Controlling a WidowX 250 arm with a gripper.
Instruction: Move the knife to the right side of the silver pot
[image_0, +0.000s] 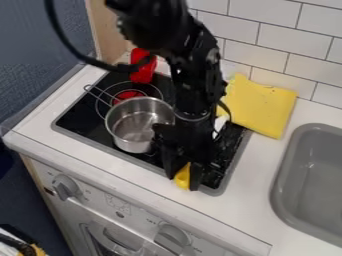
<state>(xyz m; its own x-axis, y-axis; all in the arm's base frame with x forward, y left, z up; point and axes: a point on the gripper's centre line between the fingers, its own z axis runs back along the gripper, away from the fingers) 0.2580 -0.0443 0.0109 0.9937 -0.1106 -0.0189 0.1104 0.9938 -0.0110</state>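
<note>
The silver pot (123, 132) stands on the black stovetop, left of the gripper, its handle pointing to the upper left. Over the stove's front edge, to the lower right of the pot, hangs my gripper (182, 180), pointing down. Its fingers are shut on a small yellow piece of what looks like the knife (182, 176). The rest of the knife is hidden by the fingers and the arm.
A red object (142, 67) stands at the back left of the stove (80, 126). A yellow cloth (259, 106) lies behind and right of the stove, against the tiled wall. The grey sink (280, 172) is at the right, and knobs line the front panel.
</note>
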